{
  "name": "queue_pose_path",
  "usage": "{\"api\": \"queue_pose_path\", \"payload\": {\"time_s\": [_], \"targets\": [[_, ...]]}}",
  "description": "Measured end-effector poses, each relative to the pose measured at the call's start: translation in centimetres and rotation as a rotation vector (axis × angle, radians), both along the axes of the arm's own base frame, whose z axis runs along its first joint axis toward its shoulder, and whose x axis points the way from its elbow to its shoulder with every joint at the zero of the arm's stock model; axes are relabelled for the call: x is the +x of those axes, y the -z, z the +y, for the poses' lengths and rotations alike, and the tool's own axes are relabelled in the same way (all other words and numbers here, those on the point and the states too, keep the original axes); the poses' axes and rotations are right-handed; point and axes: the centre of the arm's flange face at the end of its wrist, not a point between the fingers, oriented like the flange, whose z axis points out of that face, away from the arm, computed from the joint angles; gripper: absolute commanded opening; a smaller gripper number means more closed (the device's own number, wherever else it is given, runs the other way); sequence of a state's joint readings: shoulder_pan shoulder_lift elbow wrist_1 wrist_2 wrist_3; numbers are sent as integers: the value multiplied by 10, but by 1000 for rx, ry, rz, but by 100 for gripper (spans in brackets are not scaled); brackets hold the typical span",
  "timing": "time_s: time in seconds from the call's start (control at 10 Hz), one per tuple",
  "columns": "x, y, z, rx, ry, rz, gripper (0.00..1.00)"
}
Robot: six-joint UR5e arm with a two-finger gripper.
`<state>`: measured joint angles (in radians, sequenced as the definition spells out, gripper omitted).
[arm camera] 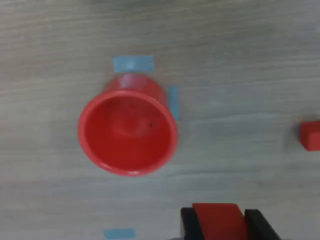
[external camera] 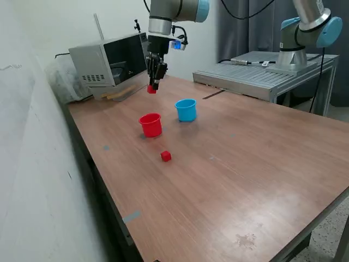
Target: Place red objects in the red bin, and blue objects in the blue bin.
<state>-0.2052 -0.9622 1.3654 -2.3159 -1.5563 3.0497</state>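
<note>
Red cubes, two small solid ones, are the objects in play on the wide brown wood-grain table [external camera: 262,180]. Largest in the scene, the table carries a grey microwave oven [external camera: 112,63] at its far edge, toward the exterior view's left. The robot arm's base stands on a ribbed grey metal platform [external camera: 256,73] beyond the table, at the exterior view's right. The grey UR5e arm [external camera: 169,13] hangs down over the far part of the table. Near the table's middle, the round red plastic cup-shaped bin [external camera: 151,125] stands upright and appears empty in the wrist view [arm camera: 127,132]. The round light blue plastic cup-shaped bin [external camera: 186,109] stands upright just beside it, toward the exterior view's right and slightly farther. Small blue tape marks [arm camera: 133,64] lie on the wood around the red bin. The black two-finger gripper [external camera: 153,87] is clenched on one red cube [arm camera: 219,220], held in the air above the table, beyond the red bin. The other red cube [external camera: 166,156] lies on the table, nearer than the red bin and apart from it.
</note>
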Motion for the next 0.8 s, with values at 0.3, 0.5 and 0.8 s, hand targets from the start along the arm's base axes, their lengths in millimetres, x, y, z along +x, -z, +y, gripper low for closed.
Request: {"api": "queue_pose_path", "payload": {"time_s": [0.3,0.5,0.8], "targets": [[-6,34,19,-6,24,-43,0],[-7,57,30,-11,38,-71,0],[-9,76,40,-15,51,-91,0]]}}
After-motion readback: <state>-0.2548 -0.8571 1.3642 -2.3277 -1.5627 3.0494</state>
